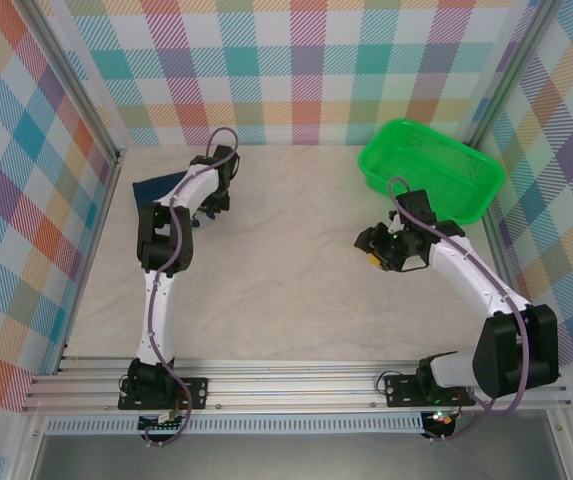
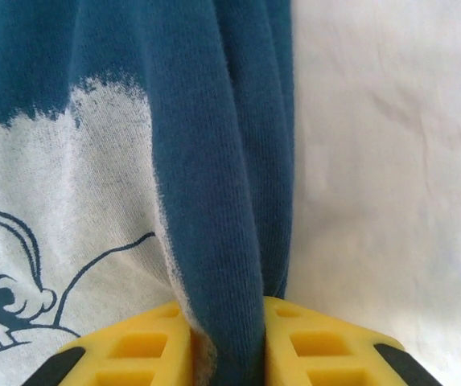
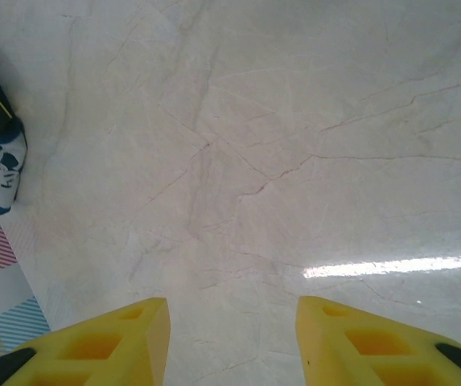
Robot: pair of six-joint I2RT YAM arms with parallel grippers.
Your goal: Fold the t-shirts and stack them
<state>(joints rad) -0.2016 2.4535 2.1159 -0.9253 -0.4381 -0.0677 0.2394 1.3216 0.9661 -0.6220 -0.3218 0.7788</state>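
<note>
Clamped in the left gripper (image 2: 227, 330), a ridge of the compact shirt (image 2: 214, 161) suggests folding well along, nothing stacked; right gripper (image 3: 232, 338) hangs half-open, empty, over the counter (image 3: 294, 161).

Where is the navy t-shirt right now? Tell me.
In the top view the t-shirt lies at the table's far left, by the left wall, opposite the green basket; the left gripper pinches a fold of it.

Pale, marble-veined table (image 1: 286, 310), hemmed left, back and right by walls (image 1: 296, 70) of pastel plaid. Aluminium rails (image 1: 296, 372) along the near edge. White glare streak (image 3: 391, 267) on the surface.
</note>
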